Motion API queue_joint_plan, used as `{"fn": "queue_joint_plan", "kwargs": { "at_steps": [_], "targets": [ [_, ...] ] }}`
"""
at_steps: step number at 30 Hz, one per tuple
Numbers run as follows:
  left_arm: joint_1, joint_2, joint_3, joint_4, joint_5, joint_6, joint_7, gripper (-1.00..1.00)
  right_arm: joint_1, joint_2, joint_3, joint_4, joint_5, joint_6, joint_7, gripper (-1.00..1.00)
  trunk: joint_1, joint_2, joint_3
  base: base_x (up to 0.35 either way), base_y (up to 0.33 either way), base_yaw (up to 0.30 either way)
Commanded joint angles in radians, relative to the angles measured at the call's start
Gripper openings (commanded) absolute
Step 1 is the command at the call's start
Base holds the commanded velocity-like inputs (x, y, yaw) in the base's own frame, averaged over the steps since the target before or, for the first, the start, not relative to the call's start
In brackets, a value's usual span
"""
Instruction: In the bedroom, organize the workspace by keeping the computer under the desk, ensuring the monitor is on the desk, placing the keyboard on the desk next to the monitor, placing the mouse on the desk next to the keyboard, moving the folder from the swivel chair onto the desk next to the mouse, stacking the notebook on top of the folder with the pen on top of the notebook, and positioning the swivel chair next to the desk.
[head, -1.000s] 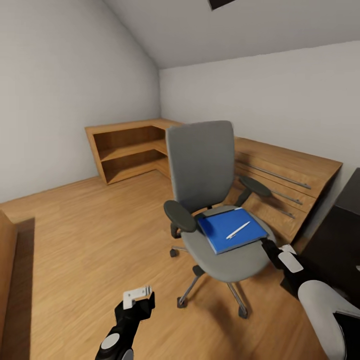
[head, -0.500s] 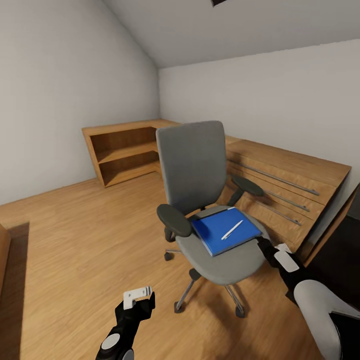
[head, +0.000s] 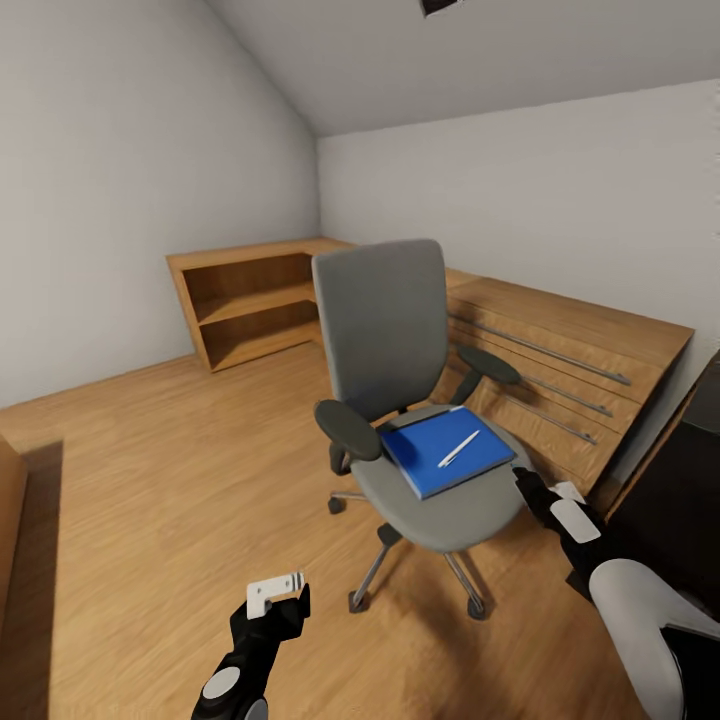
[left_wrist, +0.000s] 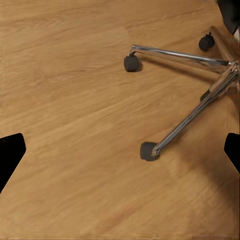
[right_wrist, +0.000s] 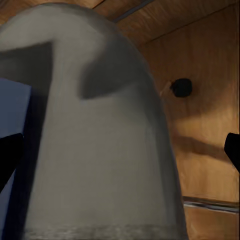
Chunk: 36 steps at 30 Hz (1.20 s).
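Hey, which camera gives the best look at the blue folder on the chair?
The head view: the whole blue folder lies on the swivel chair seat, a pen on top. The right wrist view catches one blue edge; the left wrist view shows the chair's legs.

Black left pincer (head: 277, 600) with white plate; grey-white right forearm (head: 640, 610).

head: high, forward-down | wrists: close | shared: swivel chair (head: 420, 440)

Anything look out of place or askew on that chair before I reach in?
Yes: a blue folder lies skewed on the grey swivel chair's seat, one corner near the front edge, with a white pen resting diagonally on top. Nothing looks damaged.
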Motion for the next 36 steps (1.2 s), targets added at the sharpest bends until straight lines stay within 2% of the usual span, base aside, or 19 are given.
{"fn": "queue_joint_plan", "kwargs": {
  "at_steps": [1, 13, 36],
  "targets": [
    [-0.001, 0.000, -0.002, -0.001, 0.008, 0.003, 0.008, 1.00, 0.000, 0.000, -0.003, -0.003, -0.007, 0.005, -0.005, 1.00, -0.001, 0.000, -0.001, -0.325, 0.000, 0.000],
    [-0.001, 0.002, 0.004, -0.007, 0.009, 0.001, 0.008, 1.00, 0.000, 0.003, -0.003, 0.002, -0.008, 0.005, -0.005, 1.00, -0.001, 0.000, -0.001, -0.315, 0.000, 0.000],
    [-0.001, 0.002, 0.004, -0.007, 0.009, 0.002, 0.008, 1.00, 0.000, 0.006, -0.003, 0.009, -0.009, 0.004, -0.005, 1.00, -0.001, 0.000, -0.001, -0.166, 0.000, 0.000]
  ]
}}
